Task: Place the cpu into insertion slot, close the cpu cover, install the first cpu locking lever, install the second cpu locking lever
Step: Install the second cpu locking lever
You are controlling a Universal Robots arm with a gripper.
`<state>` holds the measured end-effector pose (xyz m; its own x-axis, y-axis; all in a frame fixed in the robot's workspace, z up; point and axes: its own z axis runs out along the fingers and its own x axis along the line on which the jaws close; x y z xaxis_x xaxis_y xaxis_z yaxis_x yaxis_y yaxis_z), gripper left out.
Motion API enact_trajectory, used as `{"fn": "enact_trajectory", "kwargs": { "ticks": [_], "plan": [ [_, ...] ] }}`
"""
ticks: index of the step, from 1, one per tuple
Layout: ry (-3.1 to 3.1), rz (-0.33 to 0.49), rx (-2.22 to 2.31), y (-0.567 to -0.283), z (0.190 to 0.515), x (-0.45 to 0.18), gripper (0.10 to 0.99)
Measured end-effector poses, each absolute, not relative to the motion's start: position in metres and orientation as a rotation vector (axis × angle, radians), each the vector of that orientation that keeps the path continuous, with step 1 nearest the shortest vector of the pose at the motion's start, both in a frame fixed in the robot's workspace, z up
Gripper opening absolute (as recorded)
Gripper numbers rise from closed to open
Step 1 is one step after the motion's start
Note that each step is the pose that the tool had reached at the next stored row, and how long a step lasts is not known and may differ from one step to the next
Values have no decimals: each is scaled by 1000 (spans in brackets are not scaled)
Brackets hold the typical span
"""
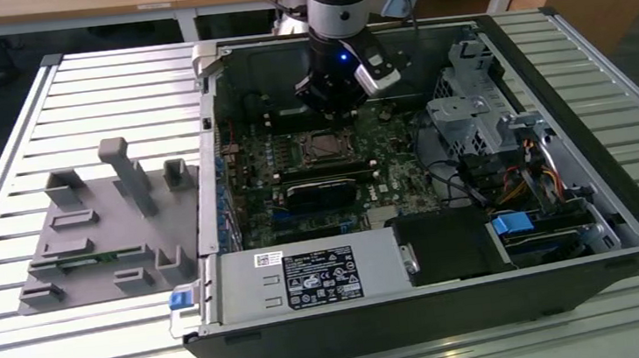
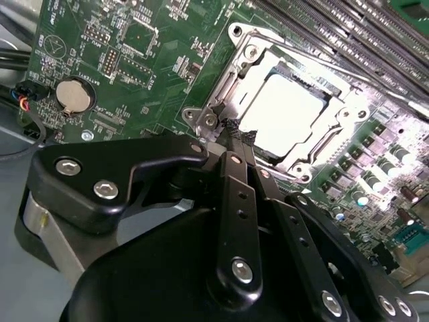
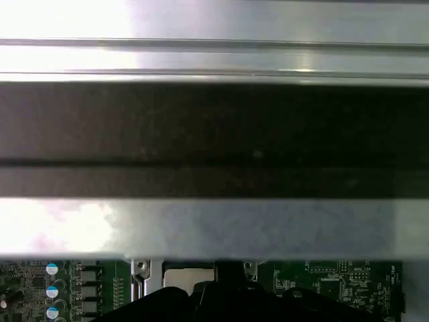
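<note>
The cpu [image 2: 289, 107] has a smooth, bright metal top that glares under the light. The cpu cover [image 2: 335, 131] around it is shiny silver metal. The gripper [image 2: 236, 151] is matt black with bare steel screws. The motherboard [image 2: 134, 60] is glossy green. The desk [image 1: 30, 339] is ribbed, pale metal.

Silver cpu [image 2: 289, 112] seated under closed cpu cover [image 2: 241, 67]

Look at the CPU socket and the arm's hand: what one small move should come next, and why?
Probably a short press down at the socket corner. In the second wrist view the cpu already lies in the socket with the cpu cover closed around it, and the hand, fingers together, sits at the corner nearest it, which suggests the levers are what remains.
</note>
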<state>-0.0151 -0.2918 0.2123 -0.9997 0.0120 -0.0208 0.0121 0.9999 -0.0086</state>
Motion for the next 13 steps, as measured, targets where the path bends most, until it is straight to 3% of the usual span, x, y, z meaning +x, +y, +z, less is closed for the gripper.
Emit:
{"fn": "enact_trajectory", "kwargs": {
  "ticks": [13],
  "plan": [
    [3121,-11,19,-295,240,-15,106]
  ]
}}
